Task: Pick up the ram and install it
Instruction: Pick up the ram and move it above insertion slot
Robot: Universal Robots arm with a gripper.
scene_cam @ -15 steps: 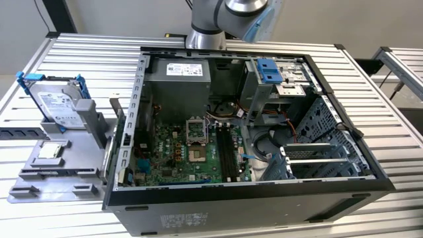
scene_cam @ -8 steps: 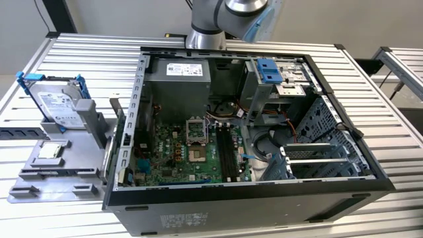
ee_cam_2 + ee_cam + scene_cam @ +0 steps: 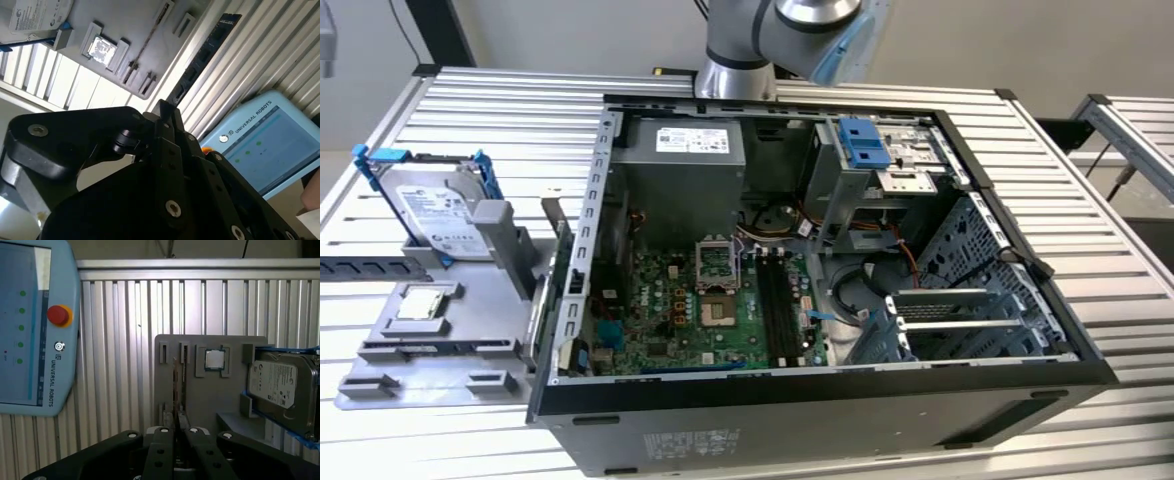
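Observation:
The ram (image 3: 205, 55) is a long dark stick that juts out from the black fingertips of my gripper (image 3: 162, 107). In the first wrist view I see the ram (image 3: 175, 390) edge-on as a thin line rising from the gripper (image 3: 176, 427), whose fingers are shut on it. It hangs high above the grey parts tray (image 3: 200, 400). In the exterior view the arm (image 3: 774, 40) stands behind the open computer case (image 3: 827, 400). Black memory slots (image 3: 781, 300) lie on the green motherboard (image 3: 654, 320) inside.
A silver hard drive with blue rails (image 3: 438, 210) and a square processor chip (image 3: 424, 305) rest on the tray (image 3: 400, 370), at the exterior view's left of the case. A light blue teach pendant (image 3: 30, 325) lies on the slatted aluminium table (image 3: 125, 340).

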